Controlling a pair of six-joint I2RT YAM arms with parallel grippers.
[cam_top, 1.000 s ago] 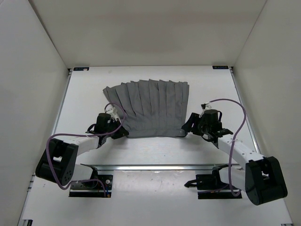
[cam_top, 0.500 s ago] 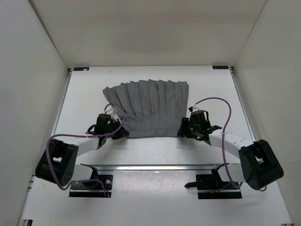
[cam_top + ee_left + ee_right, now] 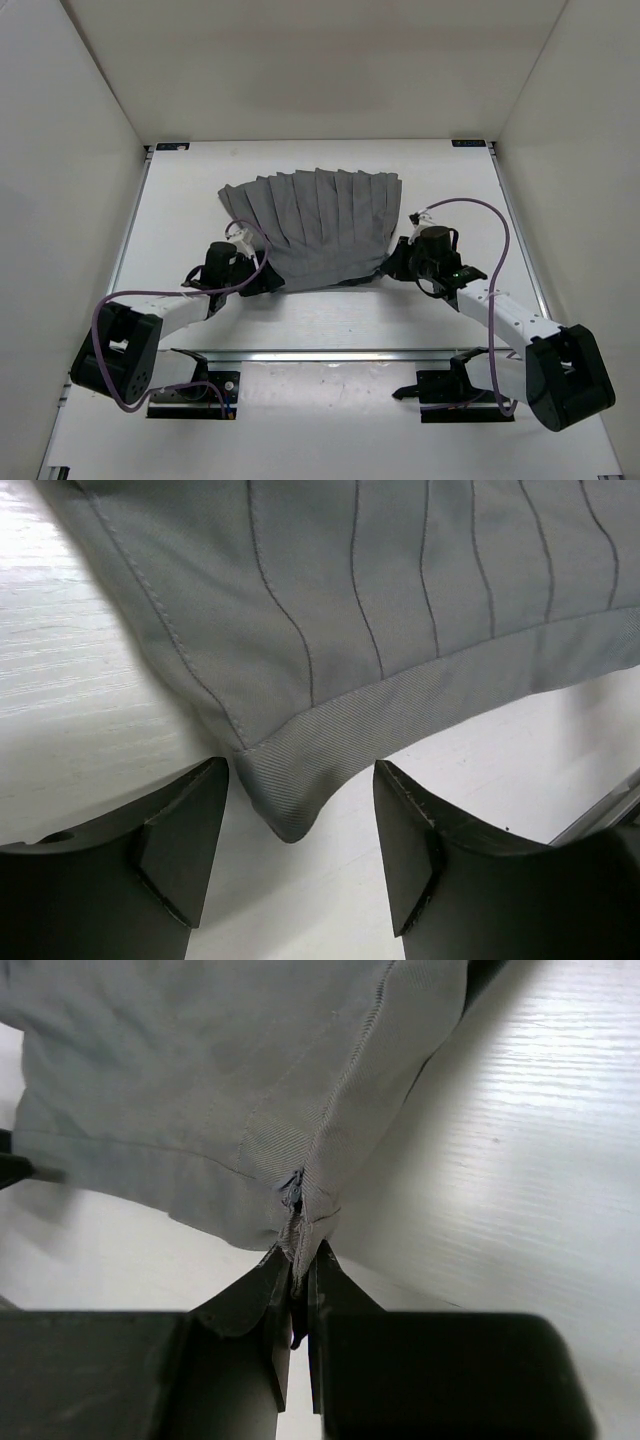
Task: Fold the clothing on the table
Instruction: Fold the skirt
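From above, the left gripper (image 3: 258,280) and right gripper (image 3: 395,265) are covering the near corners of the skirt (image 3: 320,220), and you are seeing no fingertips there (the grippers' own bodies are sitting over them). In the left wrist view the skirt is running off the top and right edges, and the bottom edge is cutting the fingers (image 3: 185,840) short. In the right wrist view the fingers (image 3: 250,1300) are hiding the pinched bit of skirt, and a dark blur (image 3: 15,1170) at the left edge is giving you no clue.
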